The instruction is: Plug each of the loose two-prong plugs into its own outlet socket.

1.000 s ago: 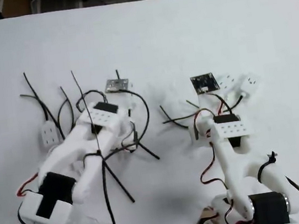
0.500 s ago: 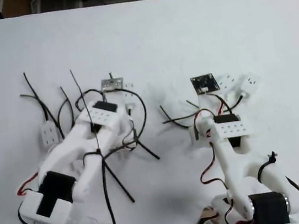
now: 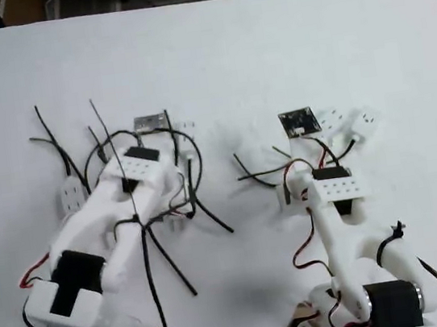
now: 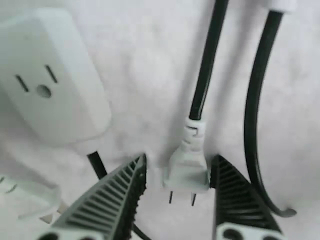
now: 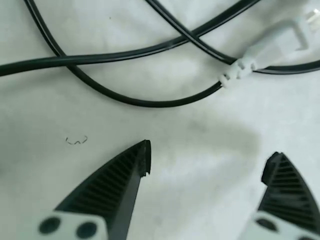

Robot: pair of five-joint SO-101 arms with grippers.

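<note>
Near outlet socket: plug btwn parted L claw.

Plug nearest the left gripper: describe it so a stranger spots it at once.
On the white table, find the left gripper. Between its open fingers lies a white two-prong plug on a black cord; the outlet block beside it shows slots, not prongs.

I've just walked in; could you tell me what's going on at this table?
The left gripper sits around a white two-prong plug on a black cord, next to a white plastic outlet socket; whether it grips yet is unclear. The right gripper hangs open near another white plug, holding nothing.
</note>
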